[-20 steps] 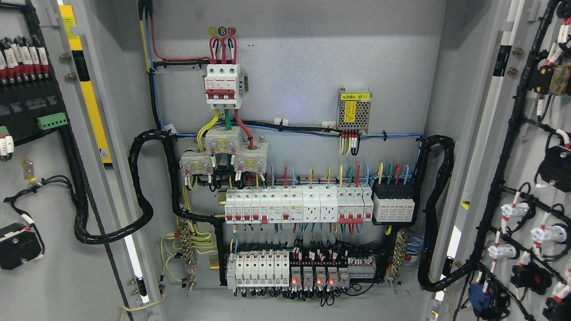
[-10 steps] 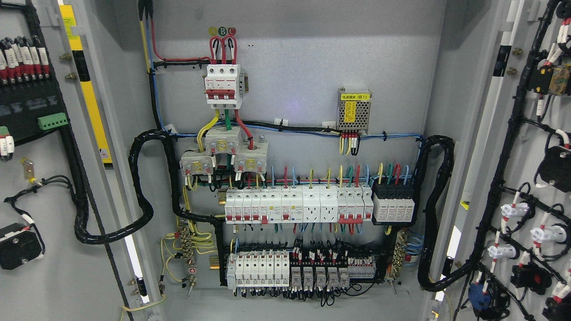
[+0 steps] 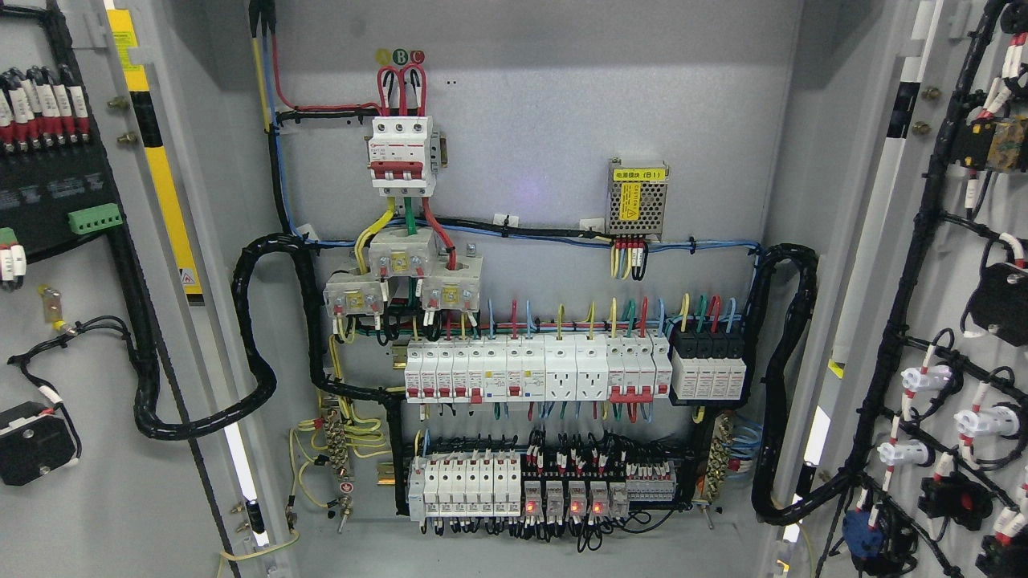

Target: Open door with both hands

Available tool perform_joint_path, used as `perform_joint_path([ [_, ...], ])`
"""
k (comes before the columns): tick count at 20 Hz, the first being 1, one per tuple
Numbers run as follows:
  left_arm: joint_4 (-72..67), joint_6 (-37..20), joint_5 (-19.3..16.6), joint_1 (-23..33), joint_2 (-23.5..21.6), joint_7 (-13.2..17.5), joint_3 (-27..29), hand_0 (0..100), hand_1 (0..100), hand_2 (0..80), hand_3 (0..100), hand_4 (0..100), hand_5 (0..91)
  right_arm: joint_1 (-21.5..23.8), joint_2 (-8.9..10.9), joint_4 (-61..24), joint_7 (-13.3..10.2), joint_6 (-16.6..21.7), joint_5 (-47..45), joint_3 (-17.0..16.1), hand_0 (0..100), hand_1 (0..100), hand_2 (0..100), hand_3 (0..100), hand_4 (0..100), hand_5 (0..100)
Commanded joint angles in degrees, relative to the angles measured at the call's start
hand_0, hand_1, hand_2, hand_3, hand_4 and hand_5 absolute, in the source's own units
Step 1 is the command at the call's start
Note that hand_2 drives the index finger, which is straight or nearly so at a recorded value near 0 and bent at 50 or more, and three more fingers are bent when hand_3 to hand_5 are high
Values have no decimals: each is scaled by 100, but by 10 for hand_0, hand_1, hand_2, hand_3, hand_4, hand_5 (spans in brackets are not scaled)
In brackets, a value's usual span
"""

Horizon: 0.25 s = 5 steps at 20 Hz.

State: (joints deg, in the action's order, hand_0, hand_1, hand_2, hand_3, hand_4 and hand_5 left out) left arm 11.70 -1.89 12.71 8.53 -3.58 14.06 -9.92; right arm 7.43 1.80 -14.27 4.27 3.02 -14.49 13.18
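Cabinet doors stood fully swung open when I looked through the head camera: the left door (image 3: 72, 337) filled the picture's left edge and the right door (image 3: 956, 321) the right edge, each showing its wired inner face. Neither of my robot's hands nor arms appeared anywhere, so I could not tell how open their fingers were or whether they held anything. Between the doors I saw the grey back panel (image 3: 530, 128), a three-pole breaker (image 3: 401, 154) near the top, a long row of white breakers (image 3: 536, 368) across the middle, and a lower row of relays (image 3: 574, 498). Compared with half a second earlier, three red relay lamps (image 3: 575, 507) were lit again; they had been dark then. Everything else stayed where it was.
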Motion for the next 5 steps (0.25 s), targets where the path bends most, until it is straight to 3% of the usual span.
perform_joint_path([
  [1, -502, -31, 3, -44, 156, -237, -46, 120, 556, 0, 0, 0, 0, -40, 22, 381, -14, 14, 8, -237, 0, 500, 40, 0, 0, 0],
  [5, -502, -39, 3, -123, 147, -237, -37, 120, 556, 0, 0, 0, 0, -49, -4, 373, -14, 41, -1, -246, 0, 500, 40, 0, 0, 0],
])
